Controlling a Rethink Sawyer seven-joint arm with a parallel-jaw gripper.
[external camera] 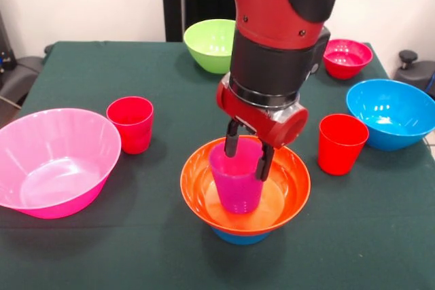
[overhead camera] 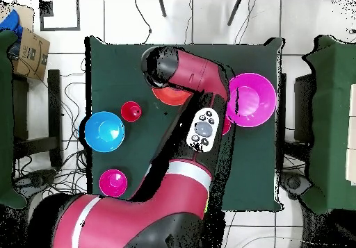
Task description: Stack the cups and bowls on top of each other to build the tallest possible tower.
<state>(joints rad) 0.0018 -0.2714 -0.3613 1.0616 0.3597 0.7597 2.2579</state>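
A dark green cloth covers the bench (external camera: 81, 73), white wall behind; the tower (external camera: 245, 198) sits low in the centre of the front view: an orange bowl (external camera: 285, 185) on a small blue bowl (external camera: 238, 237), with the purple cup (external camera: 236, 185) standing in it. The pile looks narrow-footed; a sideways tug on leaving could tip cup or bowl. The claw (external camera: 247, 156) is open at the purple cup, one finger inside the rim, one outside. Red cups (external camera: 130, 123) stand to either side.
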